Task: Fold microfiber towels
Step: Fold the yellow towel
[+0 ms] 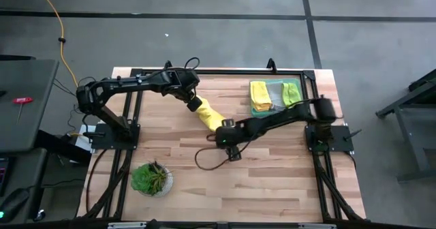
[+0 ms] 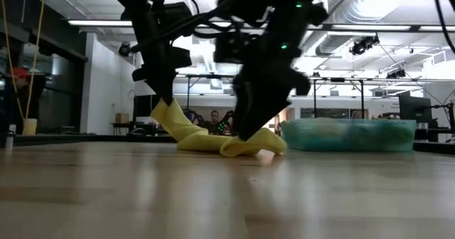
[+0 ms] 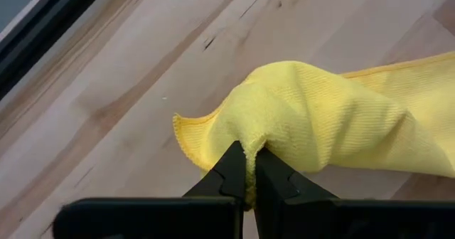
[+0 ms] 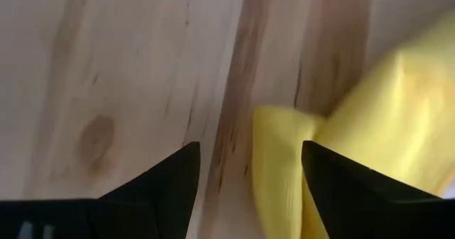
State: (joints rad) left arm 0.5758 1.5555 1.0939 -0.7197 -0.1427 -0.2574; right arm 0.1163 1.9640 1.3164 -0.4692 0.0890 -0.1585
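High view: my left gripper (image 1: 193, 103) sits over the middle-rear of the pale wooden slat table (image 1: 272, 181), at one end of a bright yellow microfiber towel (image 1: 210, 116) bunched into a long roll. The roll runs diagonally from that gripper to my right gripper (image 1: 221, 135), which is at its other end, near the table's centre. Behind my right arm, a shallow translucent green rectangular tray (image 1: 274, 86) holds a folded yellow towel (image 1: 259, 97) and a lime green towel (image 1: 291, 93) side by side. A small leafy green potted plant (image 1: 152, 178) stands near the front left corner, well apart from the work.

Low view: the yellow towel (image 2: 213, 138) rises at one end where my left gripper (image 2: 165, 97) lifts it off the wood; the rest sags onto the table under my right gripper (image 2: 245, 134). The tray (image 2: 348, 135) sits beyond, to one side.

Left wrist view: my left fingers (image 3: 231, 175) are closed tight on a pinch of the yellow cloth (image 3: 320, 121), fabric squeezed between the tips.

Right wrist view: my right fingers (image 4: 178, 175) are spread wide, nothing held; the yellow towel's (image 4: 277, 161) end lies on the wood between them, nearer one finger.
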